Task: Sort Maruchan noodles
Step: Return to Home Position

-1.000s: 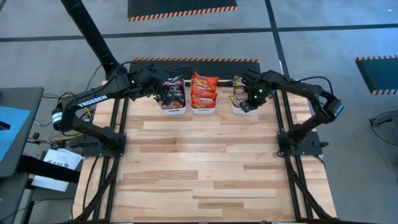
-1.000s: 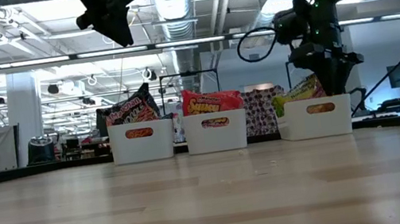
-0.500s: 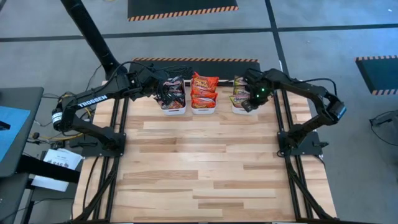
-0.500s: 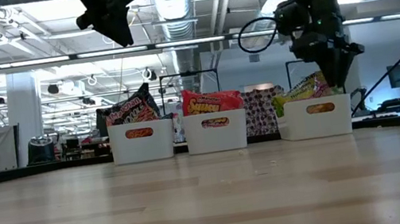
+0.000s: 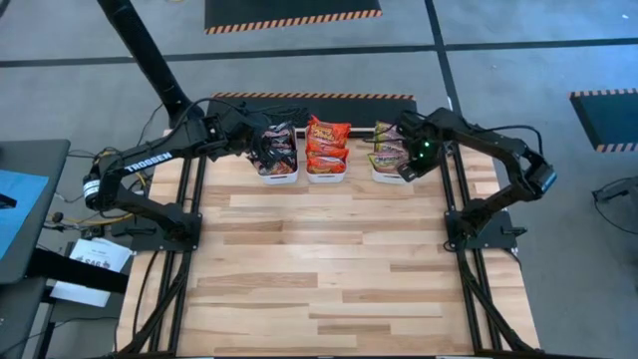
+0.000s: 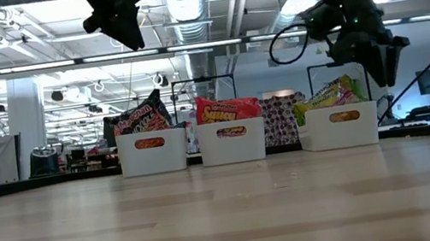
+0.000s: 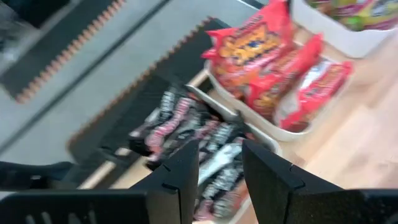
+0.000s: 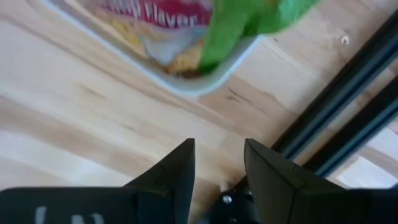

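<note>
High view: black packets (image 5: 277, 148), red packets (image 5: 327, 146), green packets (image 5: 384, 153) binned by colour.
Left tool (image 7: 219, 150), right tool (image 8: 217, 148): apart, empty.
Remaining: seemingly nothing.

three white bins (image 6: 233, 141), one each holding black, red and green noodle packets (image 5: 327, 140), and two arms (image 5: 150, 160).

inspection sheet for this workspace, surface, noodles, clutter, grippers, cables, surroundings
Surface: wooden table, bare in front of the bins.
Job's things: black noodle packs in the left bin, red packs in the middle bin, green packs in the right bin; none loose.
Clutter: nothing seen.
Grippers: left gripper open, empty, above the left bin; right gripper open, empty, raised beside the right bin.
Cables: a loop hangs from the right arm, clear of the table.
Surroundings: papers left of the table; striped mat behind.
</note>
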